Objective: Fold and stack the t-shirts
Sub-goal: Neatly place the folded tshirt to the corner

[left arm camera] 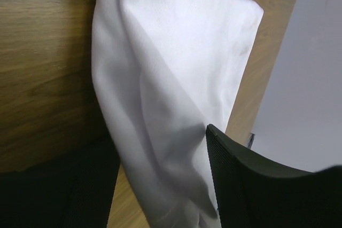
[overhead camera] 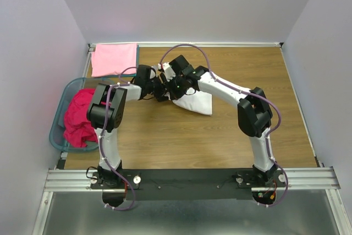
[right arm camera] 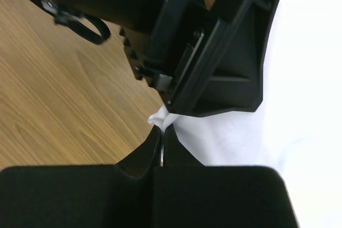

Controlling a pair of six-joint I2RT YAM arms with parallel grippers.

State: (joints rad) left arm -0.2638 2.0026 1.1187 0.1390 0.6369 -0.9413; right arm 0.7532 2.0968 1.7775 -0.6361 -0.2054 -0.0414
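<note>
The right gripper (right arm camera: pixel 163 132) is pressed together on a nip of the white shirt (overhead camera: pixel 199 103). The left gripper (left arm camera: pixel 159 141) crowds in just ahead of it, its fingers spread with a white fold between them. Only the top view shows, well to their left, the pink shirt (overhead camera: pixel 114 59) folded on the tabletop (overhead camera: pixel 220 141) and the red shirt (overhead camera: pixel 78 118) in the basket (overhead camera: pixel 57 131).

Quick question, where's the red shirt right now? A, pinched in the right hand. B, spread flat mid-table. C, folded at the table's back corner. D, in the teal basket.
D: the red shirt lies bunched in the basket at the left, while the right hand pinches the white shirt.
</note>
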